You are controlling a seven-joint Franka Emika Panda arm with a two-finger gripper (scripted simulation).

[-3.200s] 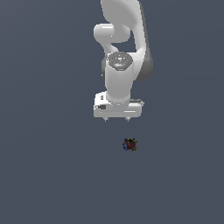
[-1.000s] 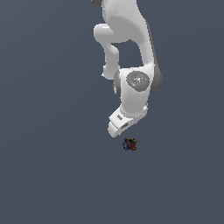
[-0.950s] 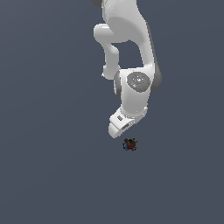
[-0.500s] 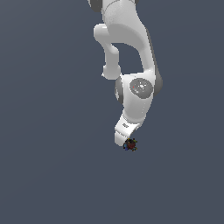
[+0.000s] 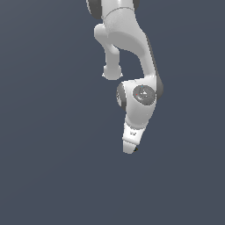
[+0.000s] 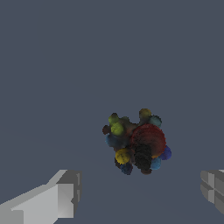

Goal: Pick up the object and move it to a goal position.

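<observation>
In the wrist view the object (image 6: pixel 136 142) is a dark lump of small red, blue, green and yellow balls lying on the grey floor. It lies between and just beyond my two grey fingertips (image 6: pixel 65 192), which stand wide apart with nothing touching them. My gripper (image 6: pixel 140 190) is open. In the exterior view the white arm reaches down and its hand (image 5: pixel 130 143) covers the object, which is hidden there.
Plain grey floor (image 5: pixel 52 176) spreads all around the arm. No other objects show in either view.
The arm has swung down and toward the exterior view's right, lowering the hand onto the spot where the object lay. The hand now hides the object in that view.
</observation>
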